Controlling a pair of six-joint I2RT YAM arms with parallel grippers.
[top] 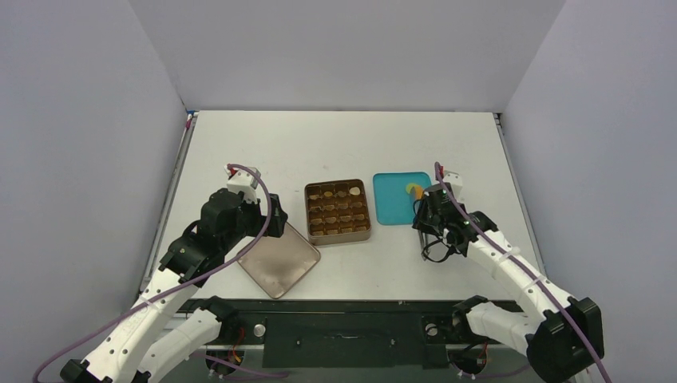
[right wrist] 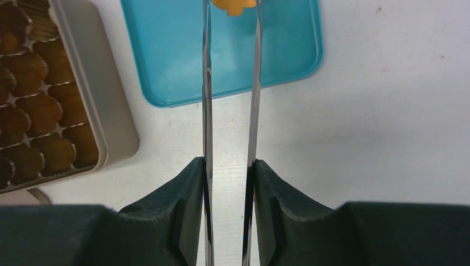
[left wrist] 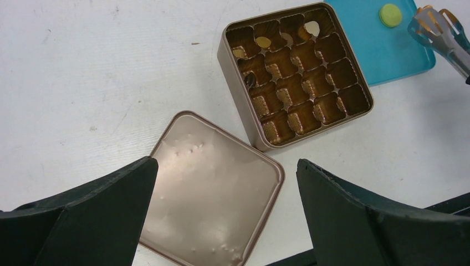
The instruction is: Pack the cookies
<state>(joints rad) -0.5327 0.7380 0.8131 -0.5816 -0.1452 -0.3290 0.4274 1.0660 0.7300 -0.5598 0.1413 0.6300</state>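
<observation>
An orange cookie (right wrist: 235, 5) sits pinched between the tips of the long metal tweezers (right wrist: 208, 111), low over the teal tray (right wrist: 166, 55). My right gripper (right wrist: 228, 163) is shut on the tweezers' two arms. A green cookie (left wrist: 390, 15) lies on the tray beside the tweezer tips (left wrist: 438, 27). The gold tin (left wrist: 238, 94) stands open, with a pale cookie (left wrist: 312, 27), a yellow one (left wrist: 263, 42) and a dark one (left wrist: 250, 80) in its compartments. My left gripper (left wrist: 226, 162) hangs wide open and holds nothing, above the tin's lid (left wrist: 213, 183).
The lid (top: 279, 259) lies flat at the tin's (top: 339, 238) front left, near the table's front edge. The tray (top: 395, 209) sits just right of the tin. White walls enclose the table on three sides.
</observation>
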